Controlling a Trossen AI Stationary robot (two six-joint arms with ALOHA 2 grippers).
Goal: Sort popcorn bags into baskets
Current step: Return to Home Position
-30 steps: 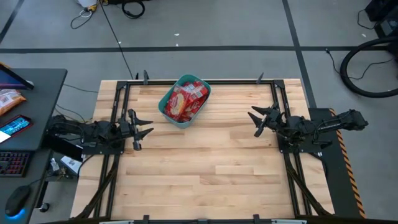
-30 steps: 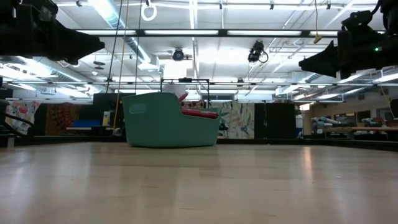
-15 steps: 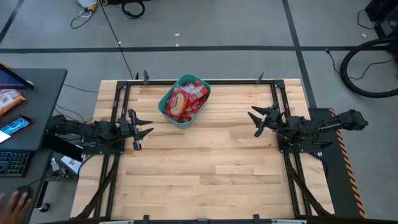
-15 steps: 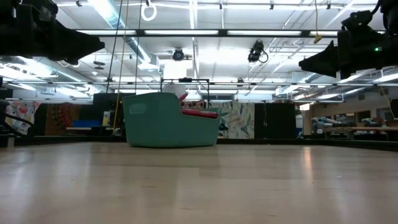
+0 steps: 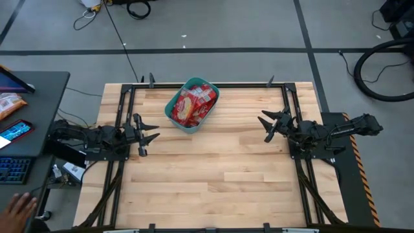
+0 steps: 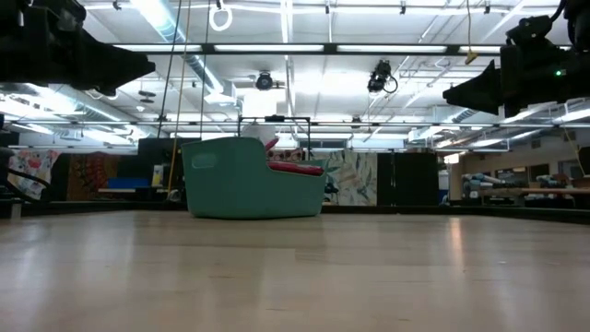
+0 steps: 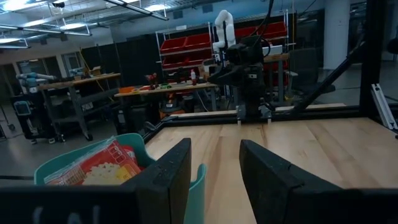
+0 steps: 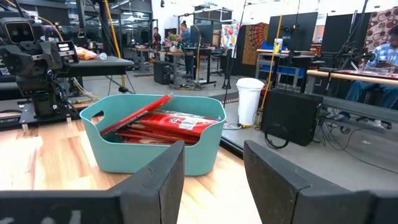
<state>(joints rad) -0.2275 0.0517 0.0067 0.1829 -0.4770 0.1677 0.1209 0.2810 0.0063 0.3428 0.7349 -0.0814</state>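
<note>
I see no arm movement since last look | left gripper (image 5: 150,136), right gripper (image 5: 268,123) at table (image 5: 220,175) sides, fingers spread, empty | popcorn bags (image 5: 191,103) all in tub (image 5: 172,115) | sorting judged complete

The teal tub (image 6: 230,180) hides nearly all the popcorn bags (image 6: 297,168) in the low view.

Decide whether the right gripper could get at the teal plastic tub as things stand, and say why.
Probably yes: only bare wooden table lies between the open right gripper and the teal plastic tub.
</note>
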